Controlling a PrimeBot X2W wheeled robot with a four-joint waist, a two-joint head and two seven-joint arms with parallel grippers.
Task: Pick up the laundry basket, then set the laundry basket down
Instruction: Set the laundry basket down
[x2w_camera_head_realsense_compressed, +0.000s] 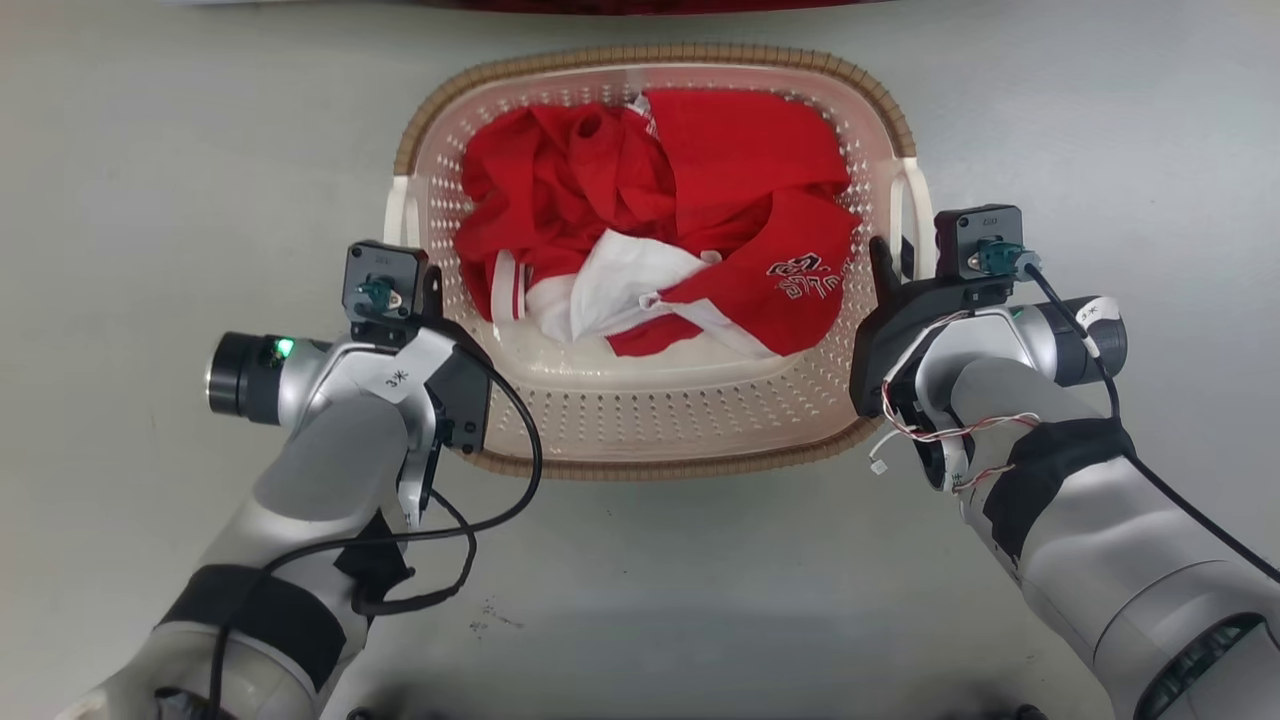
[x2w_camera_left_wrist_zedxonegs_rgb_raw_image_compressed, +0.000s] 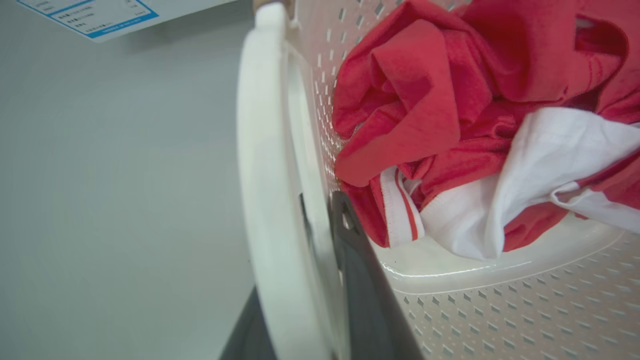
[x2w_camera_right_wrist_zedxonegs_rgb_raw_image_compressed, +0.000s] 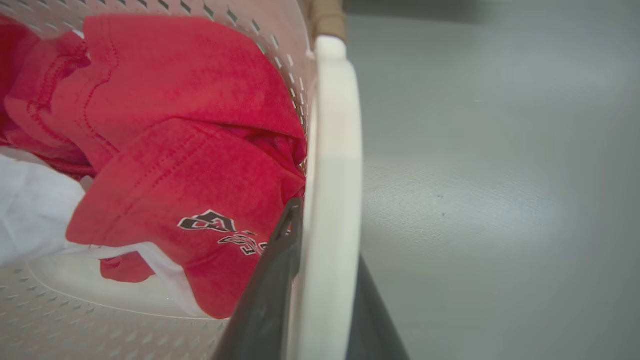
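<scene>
The laundry basket (x2w_camera_head_realsense_compressed: 640, 415) is cream perforated plastic with a brown woven-look rim, and it lies between my two arms on the grey floor. It holds red and white clothes (x2w_camera_head_realsense_compressed: 650, 230). My left gripper (x2w_camera_head_realsense_compressed: 412, 262) is shut on the basket's white left handle (x2w_camera_left_wrist_zedxonegs_rgb_raw_image_compressed: 265, 165), one dark finger (x2w_camera_left_wrist_zedxonegs_rgb_raw_image_compressed: 357, 280) inside the wall and the other outside. My right gripper (x2w_camera_head_realsense_compressed: 900, 262) is shut on the white right handle (x2w_camera_right_wrist_zedxonegs_rgb_raw_image_compressed: 332, 175) in the same way, with its inner finger (x2w_camera_right_wrist_zedxonegs_rgb_raw_image_compressed: 272, 295) against the red cloth. I cannot tell whether the basket rests on the floor.
Bare grey floor (x2w_camera_head_realsense_compressed: 160, 150) surrounds the basket on all sides. A dark red edge (x2w_camera_head_realsense_compressed: 640, 4) runs along the top of the head view. A white panel with a blue-bordered label (x2w_camera_left_wrist_zedxonegs_rgb_raw_image_compressed: 90, 15) stands beyond the left handle.
</scene>
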